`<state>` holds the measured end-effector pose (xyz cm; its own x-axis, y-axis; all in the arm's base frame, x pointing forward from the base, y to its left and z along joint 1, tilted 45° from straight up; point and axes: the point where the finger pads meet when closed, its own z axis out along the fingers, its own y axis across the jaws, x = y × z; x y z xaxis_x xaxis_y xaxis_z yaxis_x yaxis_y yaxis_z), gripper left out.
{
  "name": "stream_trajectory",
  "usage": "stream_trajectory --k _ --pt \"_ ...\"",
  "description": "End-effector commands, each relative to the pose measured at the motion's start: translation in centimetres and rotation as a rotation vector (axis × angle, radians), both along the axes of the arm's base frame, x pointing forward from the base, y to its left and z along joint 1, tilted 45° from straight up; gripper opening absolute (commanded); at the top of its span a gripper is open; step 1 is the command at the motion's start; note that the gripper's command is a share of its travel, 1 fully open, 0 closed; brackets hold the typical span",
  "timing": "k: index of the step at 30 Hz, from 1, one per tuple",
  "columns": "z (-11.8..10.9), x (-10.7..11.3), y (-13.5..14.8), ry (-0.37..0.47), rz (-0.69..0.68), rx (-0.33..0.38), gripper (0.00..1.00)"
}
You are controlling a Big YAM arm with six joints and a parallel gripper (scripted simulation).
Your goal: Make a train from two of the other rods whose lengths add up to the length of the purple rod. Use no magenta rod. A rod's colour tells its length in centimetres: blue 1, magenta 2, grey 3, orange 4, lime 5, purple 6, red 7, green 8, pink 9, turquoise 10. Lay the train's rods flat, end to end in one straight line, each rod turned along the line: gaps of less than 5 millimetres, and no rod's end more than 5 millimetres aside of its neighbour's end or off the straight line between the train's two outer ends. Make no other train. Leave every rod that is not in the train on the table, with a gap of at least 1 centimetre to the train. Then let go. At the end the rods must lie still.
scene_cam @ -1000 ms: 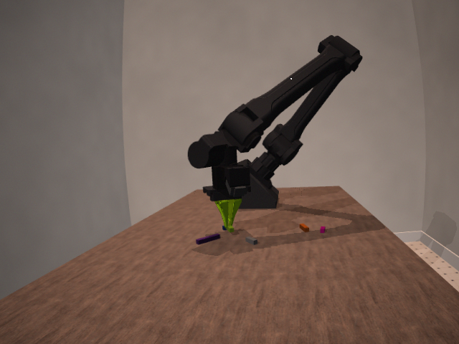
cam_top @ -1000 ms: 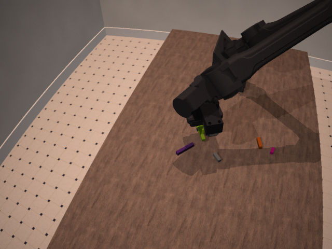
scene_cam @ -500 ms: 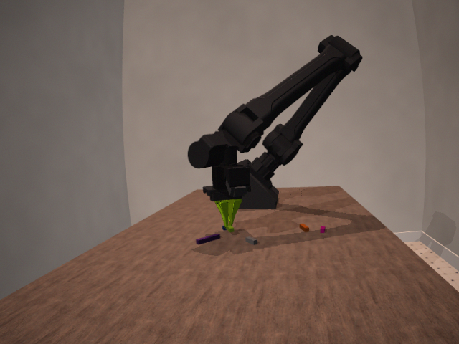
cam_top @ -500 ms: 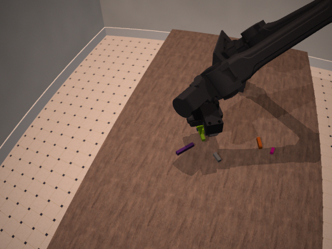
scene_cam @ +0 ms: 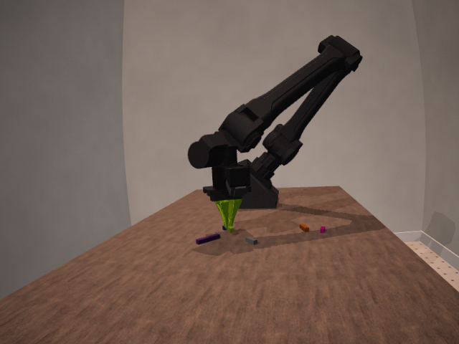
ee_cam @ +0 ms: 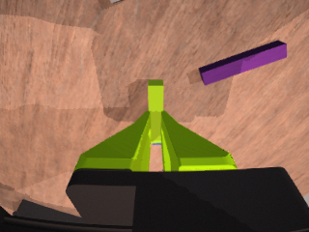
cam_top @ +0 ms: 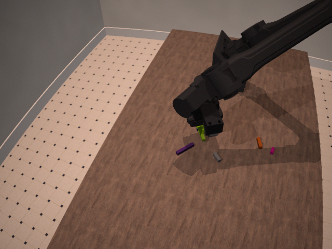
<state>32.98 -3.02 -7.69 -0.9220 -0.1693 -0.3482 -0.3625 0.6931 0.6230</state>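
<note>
My gripper (cam_top: 203, 135) has lime-green fingers and is shut on the lime rod (ee_cam: 154, 93), held low at the table top. The rod sticks out ahead of the fingertips in the wrist view and is hard to tell from the fingers. The small blue rod (scene_cam: 224, 227) lies on the table just behind the fingertips, toward the arm's base. It shows as a blue sliver through the finger gap in the wrist view (ee_cam: 156, 145). I cannot tell whether it touches the lime rod. The purple rod (cam_top: 184, 148) lies flat to the right, apart from the gripper.
The grey rod (cam_top: 217, 156) lies just in front of the gripper. The orange rod (cam_top: 259, 142) and the magenta rod (cam_top: 272, 150) lie further left, near each other. The arm's base (scene_cam: 259, 192) stands at the table's far end.
</note>
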Motion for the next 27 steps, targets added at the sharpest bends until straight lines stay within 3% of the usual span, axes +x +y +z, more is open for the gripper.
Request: stream_trajectory --k 1,27 --pt "0.51 2.19 -0.37 -0.038 0.007 -0.017 0.05" --pt "-0.32 1.52 0.31 -0.021 0.007 -0.009 0.05"
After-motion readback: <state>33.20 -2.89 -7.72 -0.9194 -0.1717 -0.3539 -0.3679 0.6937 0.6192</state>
